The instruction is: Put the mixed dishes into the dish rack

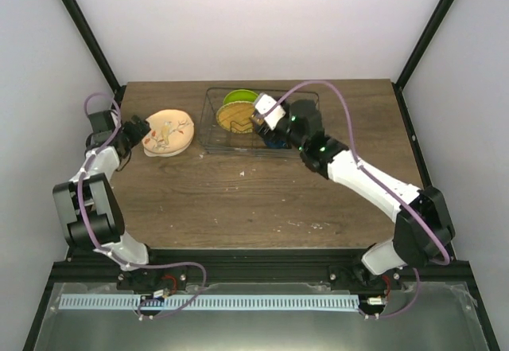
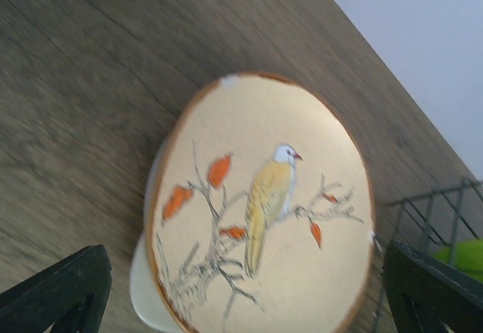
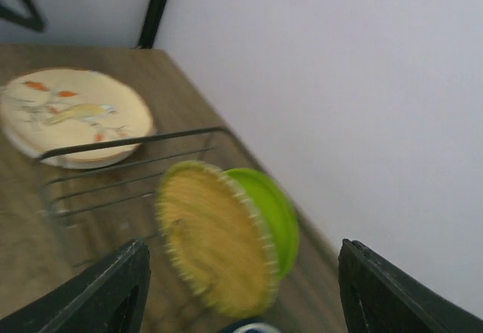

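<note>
The beige patterned plate (image 1: 169,131) with a bird drawing lies tilted on the table left of the dish rack. In the left wrist view the plate (image 2: 264,205) rests on a pale bowl-like thing (image 2: 145,284). My left gripper (image 1: 140,130) is open, its fingers either side of the plate's near edge (image 2: 241,261). The dark wire dish rack (image 1: 306,100) holds the lime-green plate (image 1: 237,95) and the tan woven-look plate (image 1: 235,118) standing on edge, and the dark blue mug (image 1: 276,138). My right gripper (image 1: 270,130) hovers open and empty over the rack (image 3: 241,250).
The rack's wire dividers (image 3: 113,167) stand between the tan woven-look plate (image 3: 215,246) and the beige patterned plate (image 3: 72,114). The lime-green plate (image 3: 268,208) leans behind the tan one. The mug's rim (image 3: 249,327) shows at the bottom edge. The back wall is just behind the rack.
</note>
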Motion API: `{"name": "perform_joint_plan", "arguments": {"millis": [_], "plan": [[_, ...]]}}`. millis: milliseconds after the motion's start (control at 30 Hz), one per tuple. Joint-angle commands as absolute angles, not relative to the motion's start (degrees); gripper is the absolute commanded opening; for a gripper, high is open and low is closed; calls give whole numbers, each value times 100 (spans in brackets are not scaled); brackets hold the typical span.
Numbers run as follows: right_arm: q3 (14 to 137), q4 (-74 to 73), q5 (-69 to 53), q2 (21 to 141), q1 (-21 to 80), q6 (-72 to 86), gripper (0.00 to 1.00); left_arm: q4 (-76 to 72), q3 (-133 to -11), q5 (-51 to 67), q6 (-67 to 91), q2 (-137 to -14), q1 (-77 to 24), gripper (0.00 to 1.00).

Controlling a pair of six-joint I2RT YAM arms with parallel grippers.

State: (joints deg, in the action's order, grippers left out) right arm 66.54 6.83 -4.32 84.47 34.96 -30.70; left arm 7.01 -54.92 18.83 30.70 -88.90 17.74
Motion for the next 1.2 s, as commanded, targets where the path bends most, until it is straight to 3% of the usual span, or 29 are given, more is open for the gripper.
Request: {"name": "perform_joint_plan", "arguments": {"millis": [0, 167, 533, 633, 867, 1067, 1167], "plan": [[6087, 346, 393, 8370, 4114, -1911, 66, 1179, -6154, 1202, 2836, -9438, 1782, 100], [5480, 189, 520, 7923, 4521, -926, 48, 1428, -6761, 1011, 2721, -10216, 1767, 98], [5049, -191, 999, 7482, 5047, -269, 47, 1662, -7506, 875, 2300, -11080, 1571, 88], [4985, -213, 1050, 7491, 5081, -191, 47, 1733, -7617, 871, 2264, -11223, 1510, 79], [4992, -297, 1124, 7574, 5106, -165, 47, 1765, -7709, 822, 2243, -11420, 1416, 44], [5010, -345, 1130, 7593, 5115, -162, 46, 1805, -7695, 678, 2224, -11469, 1415, 36], [5009, -351, 1134, 7607, 5121, -160, 45, 1817, -7680, 660, 2224, -11462, 1414, 26]]}}
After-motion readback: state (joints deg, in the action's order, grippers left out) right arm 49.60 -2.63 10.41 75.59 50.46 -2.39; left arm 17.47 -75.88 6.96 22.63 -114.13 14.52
